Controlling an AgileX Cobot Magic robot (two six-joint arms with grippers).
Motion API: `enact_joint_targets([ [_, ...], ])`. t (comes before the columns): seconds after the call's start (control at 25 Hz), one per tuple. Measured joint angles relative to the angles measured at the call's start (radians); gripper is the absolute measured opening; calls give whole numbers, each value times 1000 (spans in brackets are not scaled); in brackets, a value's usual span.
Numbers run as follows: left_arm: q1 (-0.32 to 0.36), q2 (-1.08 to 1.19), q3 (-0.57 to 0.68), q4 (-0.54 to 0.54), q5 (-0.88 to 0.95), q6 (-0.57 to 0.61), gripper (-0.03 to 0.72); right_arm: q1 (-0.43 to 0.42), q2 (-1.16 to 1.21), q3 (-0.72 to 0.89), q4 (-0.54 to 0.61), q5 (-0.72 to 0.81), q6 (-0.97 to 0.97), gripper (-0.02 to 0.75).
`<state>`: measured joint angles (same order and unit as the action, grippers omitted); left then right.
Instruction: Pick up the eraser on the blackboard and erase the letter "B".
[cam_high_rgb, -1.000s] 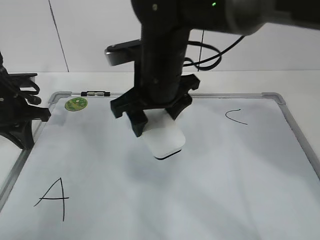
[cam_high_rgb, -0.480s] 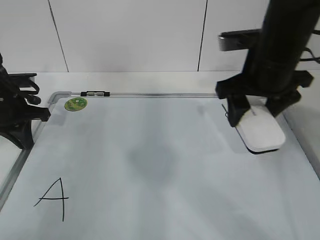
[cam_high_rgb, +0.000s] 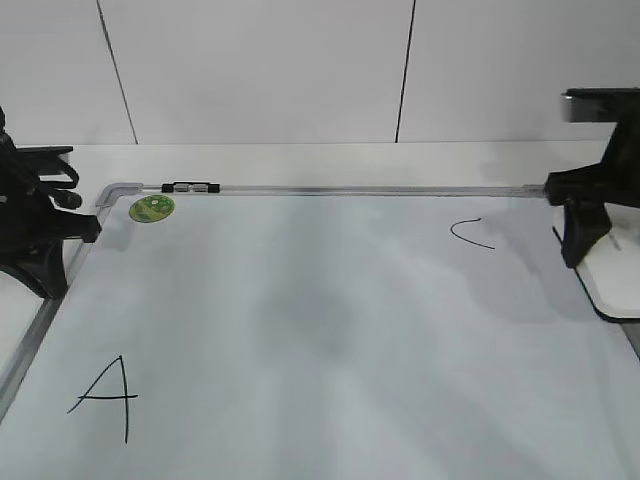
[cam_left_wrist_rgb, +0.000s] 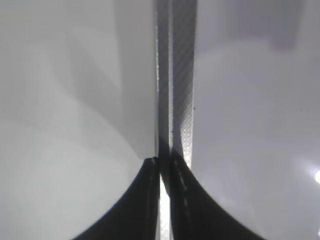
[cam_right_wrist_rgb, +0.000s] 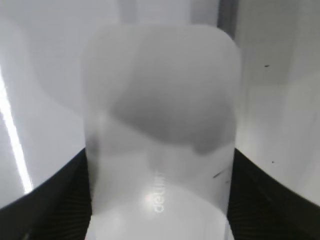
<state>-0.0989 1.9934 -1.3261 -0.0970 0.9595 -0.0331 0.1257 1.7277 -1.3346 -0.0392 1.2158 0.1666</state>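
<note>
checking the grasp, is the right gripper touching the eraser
Touching. In the right wrist view the eraser fills the space between the right gripper's dark fingers, no gap on either side; the exterior view agrees.

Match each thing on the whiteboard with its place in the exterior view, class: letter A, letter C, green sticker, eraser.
Things:
1. letter A
2. letter C
3. green sticker
4. eraser

Places:
a. far left corner of the board
b. right edge, between the right gripper's fingers
c. near left
d. far right, left of the eraser

Pairs: 1-c, 2-d, 3-a, 4-b
</note>
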Motion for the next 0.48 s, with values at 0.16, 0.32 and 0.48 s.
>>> enact_joint_targets([
  [0.16,0,0,0,0,0,0,31,-72,0,0,31,-11,-24,545],
  [0.32,0,0,0,-2,0,0,31,-82,13,0,29,-29,-43,545],
  [0.48,0,0,0,-4,0,0,31,-82,14,0,39,-48,-78,545],
])
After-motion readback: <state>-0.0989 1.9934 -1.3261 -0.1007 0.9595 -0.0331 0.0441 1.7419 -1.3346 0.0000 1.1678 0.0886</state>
